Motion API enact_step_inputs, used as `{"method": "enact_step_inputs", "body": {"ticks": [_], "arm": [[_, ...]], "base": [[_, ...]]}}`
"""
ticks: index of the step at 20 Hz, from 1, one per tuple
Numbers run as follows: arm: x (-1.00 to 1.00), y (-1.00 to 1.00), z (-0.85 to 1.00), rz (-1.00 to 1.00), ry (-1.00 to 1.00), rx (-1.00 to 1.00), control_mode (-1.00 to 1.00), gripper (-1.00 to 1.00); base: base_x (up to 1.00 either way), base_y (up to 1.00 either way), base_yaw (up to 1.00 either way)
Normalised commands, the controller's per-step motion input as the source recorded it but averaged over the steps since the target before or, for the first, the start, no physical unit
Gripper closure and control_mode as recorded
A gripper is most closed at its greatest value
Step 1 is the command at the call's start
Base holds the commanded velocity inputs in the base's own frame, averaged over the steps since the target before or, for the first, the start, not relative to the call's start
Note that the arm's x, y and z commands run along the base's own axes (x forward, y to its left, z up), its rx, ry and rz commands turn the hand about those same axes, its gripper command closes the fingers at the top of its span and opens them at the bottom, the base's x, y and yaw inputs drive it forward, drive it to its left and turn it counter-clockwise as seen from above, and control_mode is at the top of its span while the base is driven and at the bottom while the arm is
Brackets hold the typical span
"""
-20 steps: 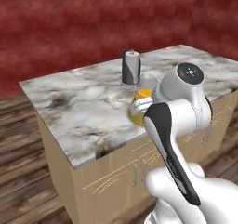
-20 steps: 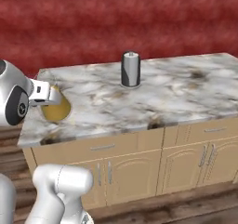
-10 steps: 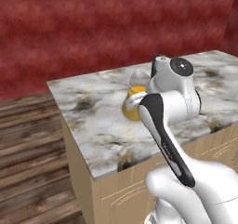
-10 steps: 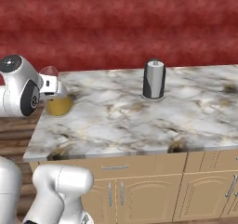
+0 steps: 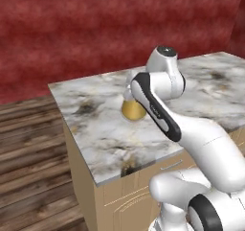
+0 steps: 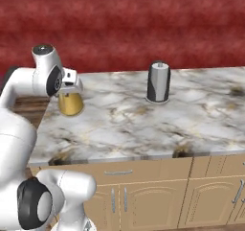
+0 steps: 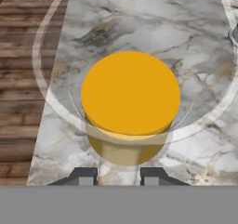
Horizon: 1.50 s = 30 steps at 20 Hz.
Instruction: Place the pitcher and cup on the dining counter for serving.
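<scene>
pitcher [image 7: 130, 94]: 1 | grey canister [image 6: 158, 82]: 1 | marble counter [image 6: 191, 124]: 1

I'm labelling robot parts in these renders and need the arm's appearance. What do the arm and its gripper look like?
The arm is glossy white with rounded, bulging links; a black band runs along the forearm, and dark grey discs cap its joints. No cables show. The gripper has two small dark grey, blocky finger tips.
</scene>
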Motion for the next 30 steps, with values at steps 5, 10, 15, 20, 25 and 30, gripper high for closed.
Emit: {"method": "enact_step_inputs", "body": {"ticks": [5,10,15,20,25,30], "arm": [[0.86,0.0,-0.29,-0.05,0.15,-0.06,-1.0,1.0],[0.59,0.0,-0.48,-0.02,0.06,0.0,-1.0,1.0],[0.43,0.0,-0.51,0.0,0.0,0.04,-1.0,1.0],[0.27,0.0,-0.57,0.0,-0.02,0.01,-1.0,1.0],[0.09,0.0,-0.73,0.0,-0.04,0.0,-1.0,1.0],[0.12,0.0,-0.48,0.0,0.0,0.0,-1.0,1.0]], "base": [[0.0,0.0,0.0],[0.0,0.0,0.0],[0.0,0.0,0.0],[0.0,0.0,0.0],[0.0,0.0,0.0],[0.0,0.0,0.0]]}}
